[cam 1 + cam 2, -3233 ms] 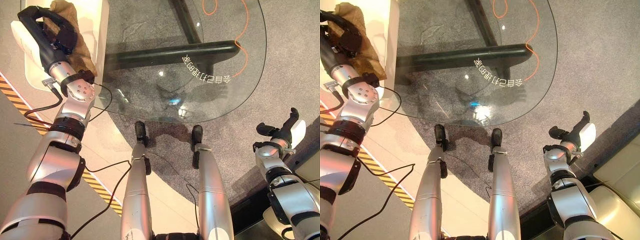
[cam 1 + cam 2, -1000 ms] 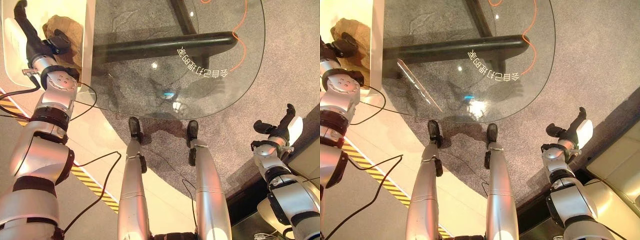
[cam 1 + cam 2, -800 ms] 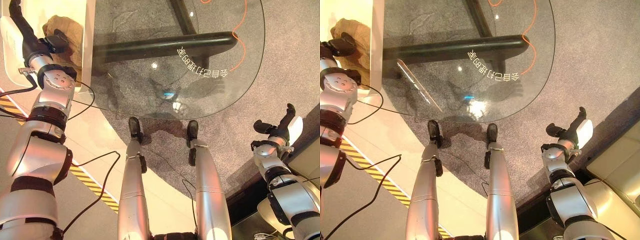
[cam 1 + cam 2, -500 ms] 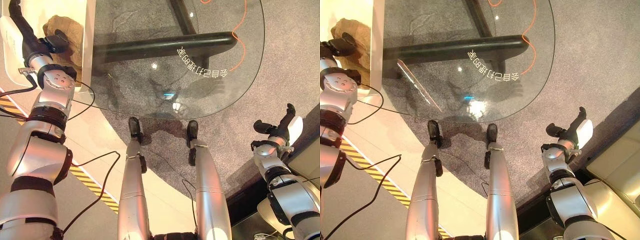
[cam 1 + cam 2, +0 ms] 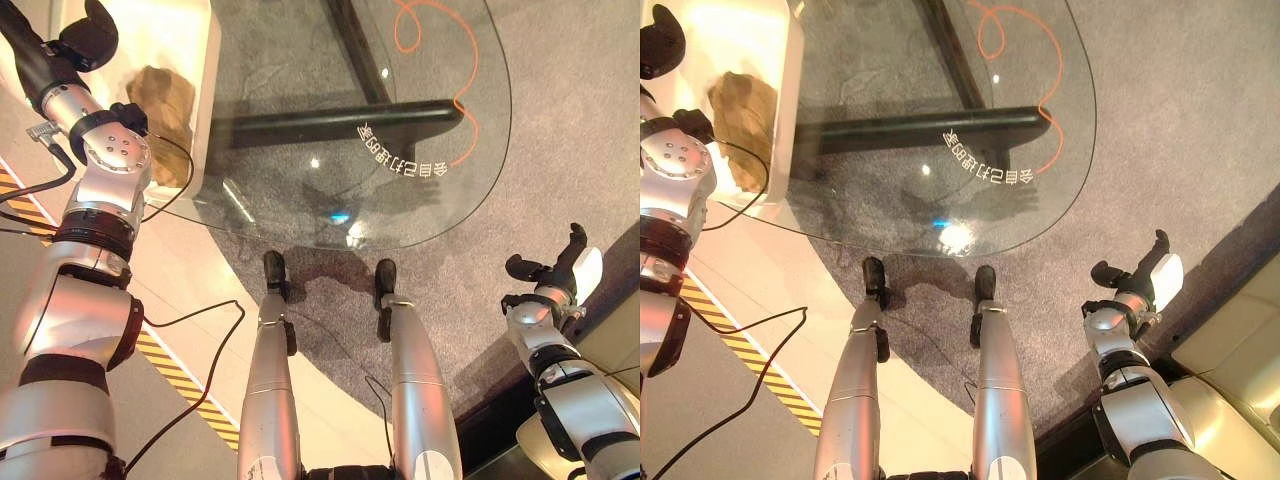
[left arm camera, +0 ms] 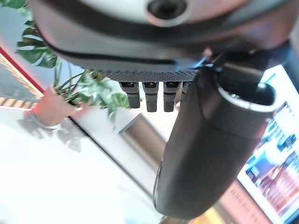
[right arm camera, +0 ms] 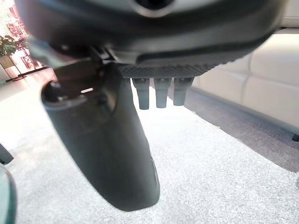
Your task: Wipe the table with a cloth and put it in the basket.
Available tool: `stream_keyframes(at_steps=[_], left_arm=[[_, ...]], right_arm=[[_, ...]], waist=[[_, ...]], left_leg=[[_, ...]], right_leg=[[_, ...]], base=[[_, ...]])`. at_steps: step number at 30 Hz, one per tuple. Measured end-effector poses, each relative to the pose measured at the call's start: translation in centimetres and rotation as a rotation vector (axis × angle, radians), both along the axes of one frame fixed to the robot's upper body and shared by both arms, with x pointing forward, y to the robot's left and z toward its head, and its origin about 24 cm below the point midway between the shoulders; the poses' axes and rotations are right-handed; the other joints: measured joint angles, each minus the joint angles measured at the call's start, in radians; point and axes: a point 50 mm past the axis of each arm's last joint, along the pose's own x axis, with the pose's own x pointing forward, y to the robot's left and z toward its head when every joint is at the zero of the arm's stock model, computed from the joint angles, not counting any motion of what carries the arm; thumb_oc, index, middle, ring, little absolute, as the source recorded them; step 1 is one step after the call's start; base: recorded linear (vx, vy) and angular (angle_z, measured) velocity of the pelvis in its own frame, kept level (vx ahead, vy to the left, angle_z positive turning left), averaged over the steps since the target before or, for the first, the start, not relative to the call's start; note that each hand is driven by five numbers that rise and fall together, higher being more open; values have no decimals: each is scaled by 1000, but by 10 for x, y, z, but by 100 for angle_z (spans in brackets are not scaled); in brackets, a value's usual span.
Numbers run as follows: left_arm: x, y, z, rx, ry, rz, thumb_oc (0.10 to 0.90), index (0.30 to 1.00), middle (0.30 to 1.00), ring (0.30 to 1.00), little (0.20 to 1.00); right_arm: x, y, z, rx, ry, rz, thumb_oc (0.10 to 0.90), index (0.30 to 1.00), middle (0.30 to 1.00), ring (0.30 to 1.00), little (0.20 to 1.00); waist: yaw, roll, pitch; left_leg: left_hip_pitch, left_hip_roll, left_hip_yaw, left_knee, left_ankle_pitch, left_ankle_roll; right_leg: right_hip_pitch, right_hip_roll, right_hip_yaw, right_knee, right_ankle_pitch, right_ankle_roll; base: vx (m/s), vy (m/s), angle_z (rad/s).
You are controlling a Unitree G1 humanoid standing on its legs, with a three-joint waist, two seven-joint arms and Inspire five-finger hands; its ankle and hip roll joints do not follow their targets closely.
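The brown cloth [image 5: 165, 98] lies crumpled inside the white basket [image 5: 207, 110] on the glass table [image 5: 420, 200], looking soft, light and best pinched at a raised fold, while the left hand [image 5: 60, 55] hovers above with fingers relaxed, empty.

Left eye, right eye views: head-mounted pair, looking steeply down, sharing glass table [image 5: 400, 120] at upper centre, white basket [image 5: 790, 60] at upper left, grey carpet [image 5: 560, 120] at right.
Left wrist view: very close along left hand [image 6: 210, 140], facing potted plant [image 6: 60, 93].
Right wrist view: very close along right hand [image 7: 107, 135], facing carpet, pale sofa [image 7: 271, 74] at right.
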Motion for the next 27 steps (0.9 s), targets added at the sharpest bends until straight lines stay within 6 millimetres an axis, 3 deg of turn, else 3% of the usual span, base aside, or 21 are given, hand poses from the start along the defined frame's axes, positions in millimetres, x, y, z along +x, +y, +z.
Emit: stream_keyframes(at_steps=[5,9,12,16,20,21,24,25,26,27], left_arm=[[-11,19,-12,2,-17,33,800,900,900,900,900],[-20,41,-35,-74,21,25,800,900,900,900,900],[-30,61,-61,-125,84,7,800,900,900,900,900],[-45,82,-89,-165,160,-45,800,900,900,900,900],[-64,95,-142,-217,316,-86,800,900,900,900,900],[-71,95,-165,-258,361,-94,800,900,900,900,900],[-101,93,-234,-386,518,-105,800,900,900,900,900],[-101,93,-234,-386,518,-105,800,900,900,900,900],[-120,85,-271,-439,626,-135,800,900,900,900,900],[-127,83,-283,-452,666,-142,800,900,900,900,900]], right_arm=[[-9,4,-16,24,40,-2,800,900,900,900,900],[-21,3,-32,55,81,-20,800,900,900,900,900],[-41,-7,-48,90,128,-58,800,900,900,900,900],[-64,-18,-65,129,184,-98,800,900,900,900,900],[-93,-24,-85,155,257,-124,800,900,900,900,900],[-104,-24,-93,164,286,-138,800,900,900,900,900],[-134,-16,-118,196,401,-139,800,900,900,900,900],[-134,-16,-118,196,401,-139,800,900,900,900,900],[-153,-8,-133,217,472,-133,800,900,900,900,900],[-158,-4,-138,234,493,-127,800,900,900,900,900]], waist=[[6,2,-1],[24,6,0],[48,26,-12],[74,52,-26],[83,82,-75],[84,90,-105],[85,82,-213],[85,82,-213],[86,62,-267],[87,51,-286]], left_leg=[[109,1,-1,-49,8,-1],[244,1,7,-119,22,2],[364,2,12,-178,22,4],[447,-3,12,-222,26,9],[534,-5,14,-274,22,16],[555,-7,13,-289,23,17],[633,-16,15,-341,19,22],[633,-16,15,-341,19,22],[670,-28,17,-341,5,31],[679,-30,17,-341,-2,30]], right_leg=[[118,-3,-16,-47,3,5],[247,-7,-22,-110,7,12],[375,-10,-34,-177,7,21],[473,-17,-47,-240,19,35],[596,-20,-68,-347,43,51],[636,-21,-76,-393,56,57],[757,-29,-97,-523,86,74],[757,-29,-97,-523,86,74],[830,-39,-106,-597,105,81],[846,-41,-108,-616,108,81]], base=[[-30,-46,4],[-1,-45,2],[70,-57,4],[86,-31,6],[132,-17,8],[128,-3,11],[184,14,9],[99,14,14],[105,8,10],[199,16,11]])
